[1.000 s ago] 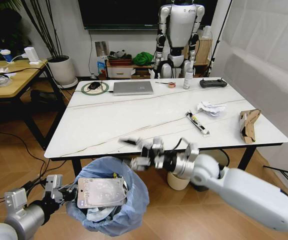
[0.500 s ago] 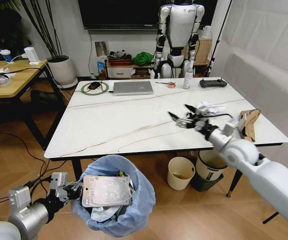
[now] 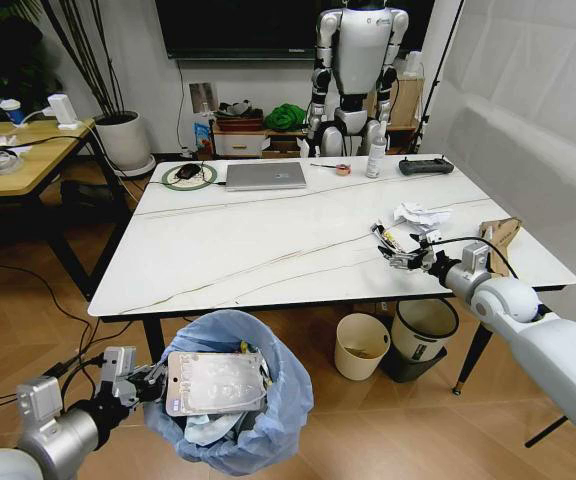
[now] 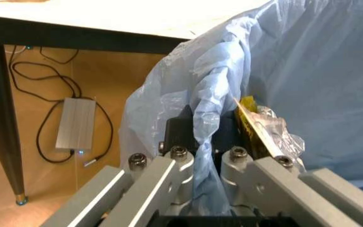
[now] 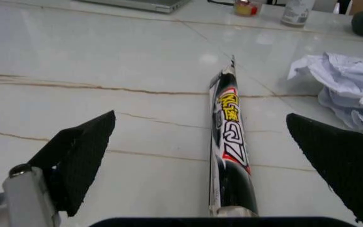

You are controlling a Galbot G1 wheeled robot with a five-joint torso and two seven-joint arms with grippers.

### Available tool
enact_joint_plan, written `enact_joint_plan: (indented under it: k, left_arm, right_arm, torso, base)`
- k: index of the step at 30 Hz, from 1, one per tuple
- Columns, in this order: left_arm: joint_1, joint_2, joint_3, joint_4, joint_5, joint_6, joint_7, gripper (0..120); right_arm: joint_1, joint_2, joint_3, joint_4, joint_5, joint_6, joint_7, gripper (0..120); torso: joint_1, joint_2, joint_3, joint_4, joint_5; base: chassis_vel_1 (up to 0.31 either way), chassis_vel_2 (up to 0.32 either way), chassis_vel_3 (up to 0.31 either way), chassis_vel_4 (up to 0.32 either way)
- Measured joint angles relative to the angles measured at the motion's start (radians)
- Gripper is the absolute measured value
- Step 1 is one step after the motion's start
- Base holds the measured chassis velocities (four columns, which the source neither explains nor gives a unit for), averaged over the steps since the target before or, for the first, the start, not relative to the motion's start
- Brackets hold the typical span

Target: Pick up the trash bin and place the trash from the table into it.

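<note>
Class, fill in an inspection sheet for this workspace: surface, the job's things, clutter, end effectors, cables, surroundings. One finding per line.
Surface: white table, glossy, faintly veined.
Job's things: trash bin with blue bag, off the floor, holding litter; black snack wrapper, crumpled paper and torn cardboard box on the table.
Clutter: laptop, spray bottle, black controller at the far edge.
End effectors: left end effector shut on the bin's bagged rim; right end effector open, astride the wrapper.
Cables: black leads and power brick on the floor.
Surroundings: wood table, humanoid robot, two more bins.
</note>
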Motion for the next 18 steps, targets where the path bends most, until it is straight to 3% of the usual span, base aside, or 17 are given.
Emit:
enact_joint_plan:
  k: [18]
  left_arm:
    - [-0.007,0.007,-0.002,0.009,-0.005,-0.001,-0.006,0]
  right_arm:
    - [0.021,0.012,-0.019,-0.075,0.008,-0.004,-0.045,99]
  torso:
    - [0.000,0.000,0.000,-0.0001,-0.0003]
  base:
    - [0.000,0.000,0.000,0.000]
